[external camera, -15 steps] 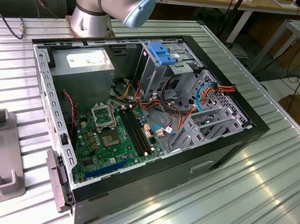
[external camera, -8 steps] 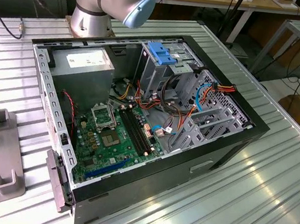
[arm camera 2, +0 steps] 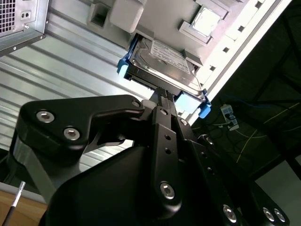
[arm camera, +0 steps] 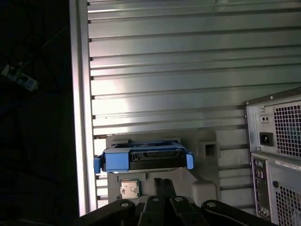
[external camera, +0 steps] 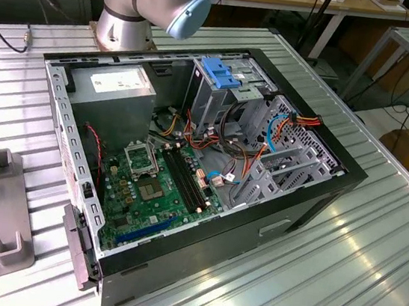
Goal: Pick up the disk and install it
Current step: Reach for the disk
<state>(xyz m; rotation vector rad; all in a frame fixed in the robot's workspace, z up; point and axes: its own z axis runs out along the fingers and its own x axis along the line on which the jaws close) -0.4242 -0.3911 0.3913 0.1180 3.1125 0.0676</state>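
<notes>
No print can be read anywhere. In the exterior view a white label lies on top of the grey power-supply box inside the computer case; its lines are too small to make out. In the second wrist view the disk, outside the case, carries a white printed label on its flat face, illegible. In the first wrist view a white strip sticker on the case's rear panel is also illegible.

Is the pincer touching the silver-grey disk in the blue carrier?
Apart. In the first wrist view a strip of pale grey fixture shows between the black pincer and the silver-grey metal disk in its blue plastic carrier.
</notes>
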